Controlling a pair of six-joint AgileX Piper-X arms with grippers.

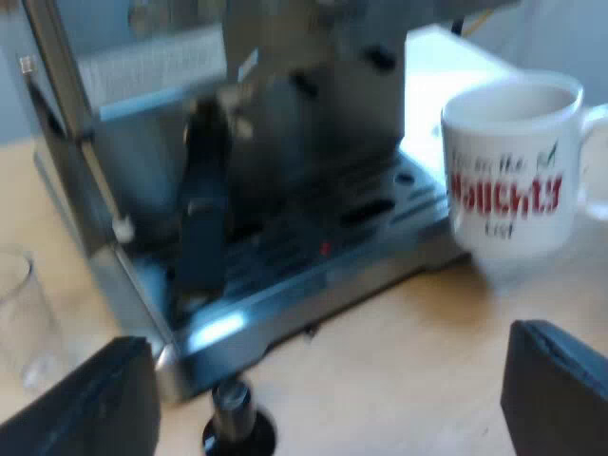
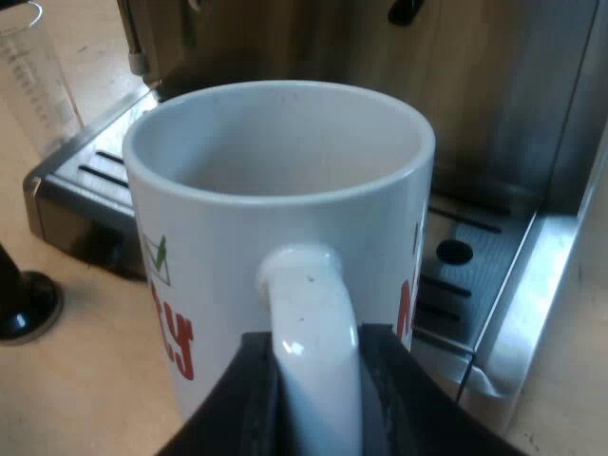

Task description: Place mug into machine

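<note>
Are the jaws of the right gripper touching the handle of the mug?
Touching. In the right wrist view the right gripper has its jaws pressed against both sides of the mug handle, with no gap.

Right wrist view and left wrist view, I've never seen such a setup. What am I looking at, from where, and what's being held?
This is a robot with two arms; each picture comes from a camera on one arm's wrist. In the right wrist view, the right hand pinches the handle of a white mug with red lettering, just before the drip tray of an espresso machine. In the left wrist view, the two black shapes belong to the left hand, open and holding nothing, facing the same machine and mug. On the wooden table stand a measuring glass beside the machine and a black-knobbed tamper at its front.
</note>
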